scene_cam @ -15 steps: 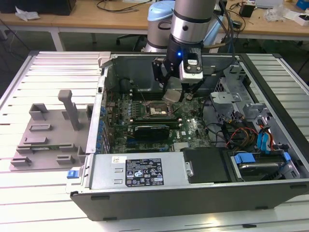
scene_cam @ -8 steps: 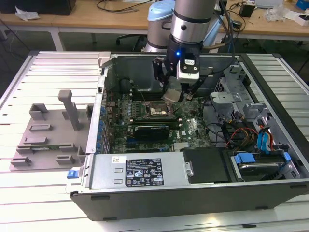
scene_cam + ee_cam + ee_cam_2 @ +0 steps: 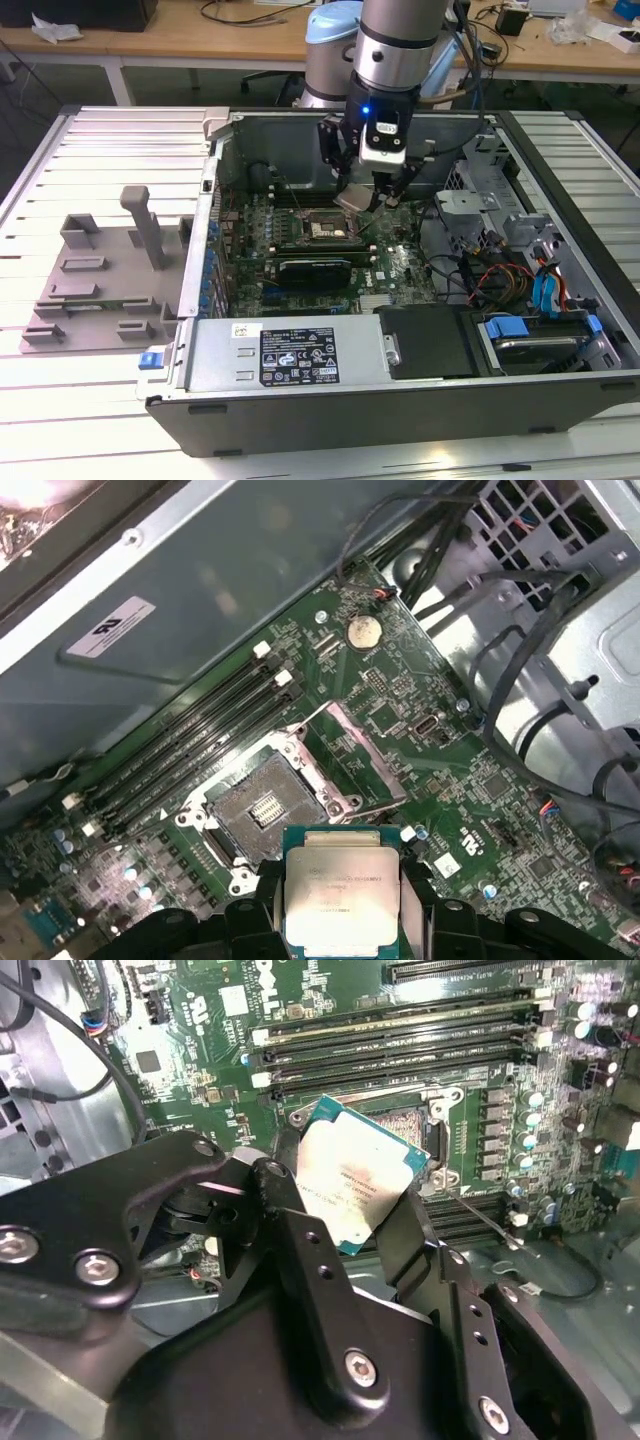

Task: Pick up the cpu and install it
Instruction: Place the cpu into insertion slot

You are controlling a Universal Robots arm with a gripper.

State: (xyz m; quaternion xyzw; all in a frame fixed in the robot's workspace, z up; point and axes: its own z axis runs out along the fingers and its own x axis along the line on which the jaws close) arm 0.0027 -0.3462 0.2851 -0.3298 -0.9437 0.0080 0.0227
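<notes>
Close by the open socket [image 3: 262,815], jaws clamp the cpu [image 3: 340,892].

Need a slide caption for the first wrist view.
The hand holds the cpu over the motherboard, short of the open socket.

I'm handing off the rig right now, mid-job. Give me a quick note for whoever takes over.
Gripper: shut on the cpu, gripped by its edges, inside the computer case above the motherboard.
Socket: retention frame swung open, contacts exposed, no chip in it.
Done: cpu picked up, now close to the socket.
Left: cpu not yet seated; frame not yet closed.
</notes>
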